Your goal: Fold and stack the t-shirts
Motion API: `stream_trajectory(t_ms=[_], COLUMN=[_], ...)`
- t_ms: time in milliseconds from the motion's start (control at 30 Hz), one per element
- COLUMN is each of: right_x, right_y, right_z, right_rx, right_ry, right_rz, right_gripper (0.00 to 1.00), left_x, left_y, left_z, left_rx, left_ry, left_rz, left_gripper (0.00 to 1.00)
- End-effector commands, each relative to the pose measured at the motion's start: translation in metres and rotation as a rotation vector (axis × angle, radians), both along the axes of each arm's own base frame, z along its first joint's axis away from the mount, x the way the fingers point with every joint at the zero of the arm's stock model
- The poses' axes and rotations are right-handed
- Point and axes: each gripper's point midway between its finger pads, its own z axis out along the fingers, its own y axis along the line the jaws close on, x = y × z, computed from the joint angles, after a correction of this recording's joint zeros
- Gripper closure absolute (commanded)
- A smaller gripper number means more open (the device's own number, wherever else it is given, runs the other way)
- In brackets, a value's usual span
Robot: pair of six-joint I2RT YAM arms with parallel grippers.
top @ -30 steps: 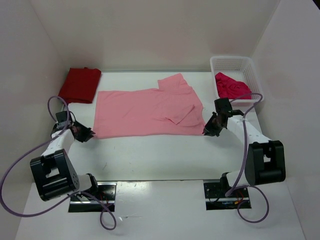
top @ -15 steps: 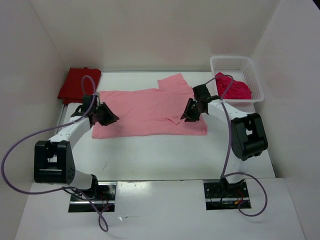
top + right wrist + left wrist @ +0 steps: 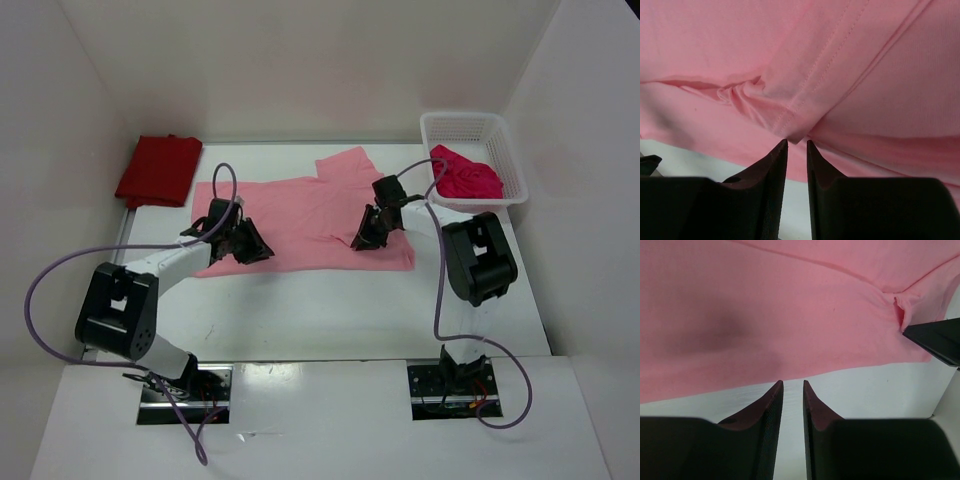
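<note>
Jaws narrow, empty: left gripper (image 3: 793, 384) at the light pink t-shirt (image 3: 300, 208) near hem, right gripper (image 3: 797, 142) at its sleeve (image 3: 826, 70) corner — we should pinch squarely.

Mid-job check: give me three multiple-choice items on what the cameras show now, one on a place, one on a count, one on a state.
1. Where is the crimson-pink shirt?
A) in the middle of the table
B) in the white basket
C) on the floor

2. How many shirts are in view?
A) two
B) four
C) three

3. How does the light pink shirt lie?
A) spread out on the table
B) folded into a small square
C) hanging in the air

Answers:
1 B: it sits bunched inside the basket at far right.
2 C: crimson-pink, light pink, and a dark red shirt folded at far left.
3 A: it lies spread out, with one sleeve turned in.
</note>
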Motion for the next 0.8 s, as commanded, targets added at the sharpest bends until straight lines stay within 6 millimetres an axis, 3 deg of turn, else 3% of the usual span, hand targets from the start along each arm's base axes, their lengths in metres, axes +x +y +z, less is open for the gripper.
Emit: stream_trajectory(t_ms=[0, 200, 400, 533, 767], right_x=[0.026, 0.027, 0.034, 0.048, 0.085], right_y=[0.013, 0.014, 0.019, 0.022, 0.041], right_z=[0.014, 0.008, 0.01, 0.018, 0.025], right_rx=[0.032, 0.033, 0.043, 0.044, 0.029], right_ry=[-0.079, -0.063, -0.062, -0.088, -0.131], right_rz=[0.007, 0.001, 0.006, 0.002, 0.024], right_gripper=[0.73, 0.7, 0.9, 1.0, 1.0], left_x=[0.014, 0.007, 0.005, 0.004, 0.007], left_y=[-0.002, 0.002, 0.006, 0.006, 0.005], left_z=[0.004, -0.009, -0.019, -0.023, -0.02], left_rx=[0.007, 0.028, 0.05, 0.057, 0.055], left_ry=[-0.042, -0.015, 0.007, 0.014, 0.005], left_rz=[0.022, 0.021, 0.032, 0.025, 0.025], left_gripper=[0.71, 0.71, 0.71, 0.71, 0.71])
